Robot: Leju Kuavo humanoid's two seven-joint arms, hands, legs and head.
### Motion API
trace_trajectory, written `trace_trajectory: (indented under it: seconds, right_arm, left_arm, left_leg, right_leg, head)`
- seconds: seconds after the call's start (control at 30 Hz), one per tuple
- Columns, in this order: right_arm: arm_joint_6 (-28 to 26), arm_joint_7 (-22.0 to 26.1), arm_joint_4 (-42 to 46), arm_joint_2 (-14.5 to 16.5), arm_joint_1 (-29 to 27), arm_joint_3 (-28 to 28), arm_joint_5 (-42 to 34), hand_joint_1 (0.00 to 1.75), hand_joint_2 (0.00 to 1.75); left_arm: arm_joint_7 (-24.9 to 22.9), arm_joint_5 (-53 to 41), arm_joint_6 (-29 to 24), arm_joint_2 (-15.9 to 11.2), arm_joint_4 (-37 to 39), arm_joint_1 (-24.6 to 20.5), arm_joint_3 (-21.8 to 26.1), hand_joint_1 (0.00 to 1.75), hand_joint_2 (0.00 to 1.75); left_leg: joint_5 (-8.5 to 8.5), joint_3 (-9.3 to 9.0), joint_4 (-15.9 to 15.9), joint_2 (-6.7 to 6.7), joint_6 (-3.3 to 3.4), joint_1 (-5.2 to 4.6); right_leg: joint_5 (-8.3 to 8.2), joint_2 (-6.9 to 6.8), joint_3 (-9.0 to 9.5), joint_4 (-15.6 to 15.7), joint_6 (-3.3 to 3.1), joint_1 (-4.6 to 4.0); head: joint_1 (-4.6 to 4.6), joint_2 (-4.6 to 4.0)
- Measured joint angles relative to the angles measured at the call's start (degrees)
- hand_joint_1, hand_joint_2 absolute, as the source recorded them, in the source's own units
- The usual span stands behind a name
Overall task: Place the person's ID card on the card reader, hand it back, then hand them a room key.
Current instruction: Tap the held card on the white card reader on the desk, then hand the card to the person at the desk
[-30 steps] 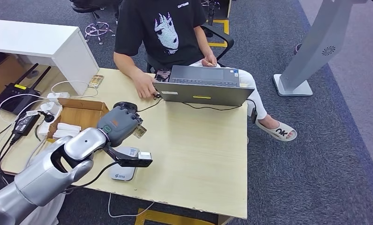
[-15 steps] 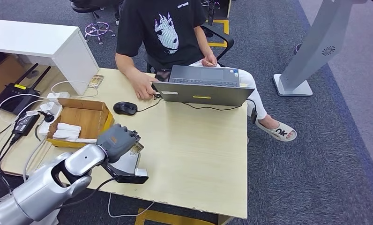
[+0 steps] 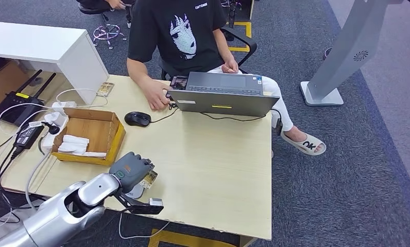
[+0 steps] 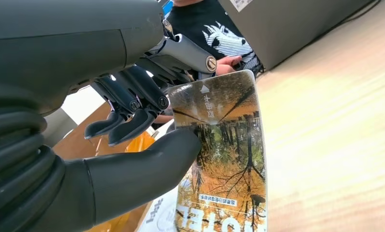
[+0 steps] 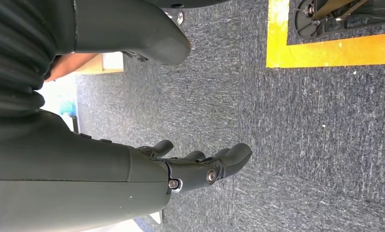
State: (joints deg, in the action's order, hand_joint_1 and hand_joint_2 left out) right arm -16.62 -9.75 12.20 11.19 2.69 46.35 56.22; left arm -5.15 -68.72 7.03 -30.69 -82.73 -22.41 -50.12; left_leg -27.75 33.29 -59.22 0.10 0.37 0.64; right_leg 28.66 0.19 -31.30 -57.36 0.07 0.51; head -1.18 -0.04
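Note:
My left hand [image 3: 131, 169] pinches a card [image 3: 149, 179] printed with yellow autumn trees between its thumb and fingers. In the left wrist view the thumb presses on the card [image 4: 224, 159] and the left hand [image 4: 132, 164] has its other fingers curled behind it. The hand hovers low over the white card reader [image 3: 135, 193] near the table's front edge and hides most of it. Whether the card touches the reader I cannot tell. My right hand [image 5: 195, 169] hangs beside the body over grey carpet, fingers apart and holding nothing.
A person [image 3: 177, 31] sits across the table at a grey laptop [image 3: 221, 98], one hand [image 3: 158, 98] resting by it. A black mouse [image 3: 137, 119] and a cardboard box [image 3: 107, 135] with white items lie behind my left hand. Cables and a router [image 3: 17, 105] are at far left.
My left hand has carried the card back from near the mouse toward the table's front edge and down over the card reader, now covering it.

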Motion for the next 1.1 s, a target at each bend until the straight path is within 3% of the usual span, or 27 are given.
trace_trajectory:
  seconds: [0.43, 1.1]
  right_arm:
    - [-0.04, 0.11, 0.00, 0.04, -0.01, 0.78, 1.26, 0.00, 1.75]
    - [-0.04, 0.22, 0.01, 0.04, -0.02, 1.46, 1.92, 0.00, 1.75]
  left_arm:
    - [-0.67, -1.01, 0.12, -1.67, 0.87, 2.19, 0.20, 1.75, 1.75]
    - [-0.91, -1.04, 0.09, 0.30, 3.71, 2.68, 2.29, 1.75, 1.75]
  left_leg:
    - [0.00, -0.01, 0.00, -0.02, 0.00, 0.00]
    - [0.01, -0.01, 0.00, -0.03, -0.01, 0.00]
  right_leg:
    - [0.01, -0.03, 0.02, -0.01, -0.01, 0.00]
    - [0.00, -0.03, 0.02, -0.01, -0.01, 0.00]
  head:
    - [0.00, 0.00]
    - [0.00, 0.00]
